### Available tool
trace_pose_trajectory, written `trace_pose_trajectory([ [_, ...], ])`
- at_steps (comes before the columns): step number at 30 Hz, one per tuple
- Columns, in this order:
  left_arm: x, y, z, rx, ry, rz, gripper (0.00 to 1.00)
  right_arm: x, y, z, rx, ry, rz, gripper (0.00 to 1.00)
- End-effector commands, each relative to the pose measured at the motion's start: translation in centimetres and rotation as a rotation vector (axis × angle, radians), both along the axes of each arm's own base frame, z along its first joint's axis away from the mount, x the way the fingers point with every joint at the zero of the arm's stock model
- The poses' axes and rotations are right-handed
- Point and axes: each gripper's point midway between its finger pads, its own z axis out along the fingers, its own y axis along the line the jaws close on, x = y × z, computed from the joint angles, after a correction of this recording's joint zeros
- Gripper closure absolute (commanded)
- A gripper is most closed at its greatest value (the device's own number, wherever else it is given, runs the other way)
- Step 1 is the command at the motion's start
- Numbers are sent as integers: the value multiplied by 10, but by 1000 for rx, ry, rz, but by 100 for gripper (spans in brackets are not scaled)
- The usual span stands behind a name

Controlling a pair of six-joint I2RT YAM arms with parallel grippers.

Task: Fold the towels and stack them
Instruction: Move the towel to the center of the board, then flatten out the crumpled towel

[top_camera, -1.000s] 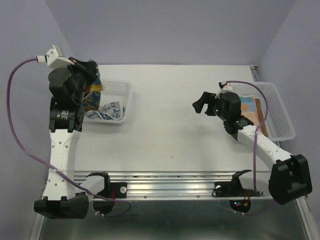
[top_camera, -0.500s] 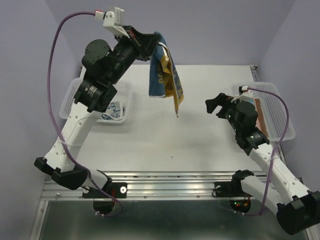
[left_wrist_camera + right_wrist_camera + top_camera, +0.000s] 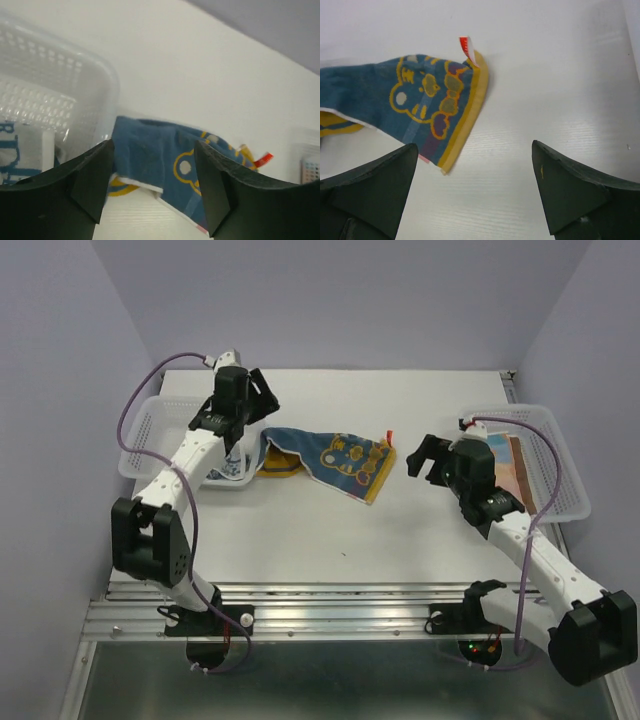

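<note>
A blue towel (image 3: 325, 458) with a yellow border, a bear print and a red tag lies loosely spread on the white table, its left end bunched beside the left basket. My left gripper (image 3: 262, 405) hovers over that left end, open, with the towel (image 3: 150, 150) lying on the table under and beyond its fingers (image 3: 95, 180). My right gripper (image 3: 415, 455) is open just right of the towel's yellow edge. In the right wrist view the towel (image 3: 420, 95) is ahead and to the left, with bare table in my right gripper (image 3: 472, 200). A white towel with blue pattern (image 3: 228, 468) lies in the left basket.
The left white perforated basket (image 3: 150, 425) stands at the back left; its corner (image 3: 60, 80) shows close in the left wrist view. The right basket (image 3: 555, 465) holds folded orange and brown cloths (image 3: 505, 455). The arm bases and rail run along the near edge.
The left arm lifted the blue towel out of the left basket, swung it over the table, lowered it and let go. The right gripper shifted slightly to the right.
</note>
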Motion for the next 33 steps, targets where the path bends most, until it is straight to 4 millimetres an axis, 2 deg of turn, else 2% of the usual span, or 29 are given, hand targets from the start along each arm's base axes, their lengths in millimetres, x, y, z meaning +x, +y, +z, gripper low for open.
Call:
trace_pose_trajectory([
  [1,16,7,-24,6,98,13,20,6,11,2,-15,5,55,0],
  [2,17,2,-23,1,91,-7,8,7,12,-1,-20,15,58,0],
  [3,15,-7,-21,9,79,-39,1,8,13,-3,-20,22,63,0],
  [6,7,-24,-15,21,41,-79,1,12,15,-9,-20,36,62,0],
  [7,-2,-41,-18,34,36,-121,1,13,15,-10,-15,37,54,0],
  [9,-13,-61,-23,56,29,-179,1,15,14,-12,-13,44,41,0],
  [10,-21,-75,-28,71,32,-221,1,16,13,-12,-6,48,29,0],
  [11,-37,-102,-38,103,27,-318,1,16,9,-14,2,54,-6,0],
  [13,-55,-130,-52,149,21,-422,1,16,3,-15,15,62,-59,0],
  [14,-75,-157,-66,173,25,-524,1,16,-8,-18,16,74,-132,0],
  [16,-88,-175,-87,216,52,-580,1,14,-20,-17,17,79,-214,0],
  [17,-104,-192,-96,231,62,-631,1,11,-33,-20,12,90,-291,0],
  [19,-112,-205,-110,242,83,-661,1,8,-41,-16,12,86,-340,0],
  [22,-121,-225,-146,273,152,-700,3,1,-50,-13,10,84,-384,0],
  [24,-119,-234,-151,290,154,-693,4,-1,-52,-9,13,69,-388,0],
  [25,-125,-238,-163,317,177,-713,6,-1,-53,-8,12,65,-390,0],
  [26,-124,-242,-162,324,172,-710,6,-2,-52,-9,9,67,-384,0],
  [33,-126,-243,-194,374,233,-691,15,0,-46,-15,-2,90,-347,0],
])
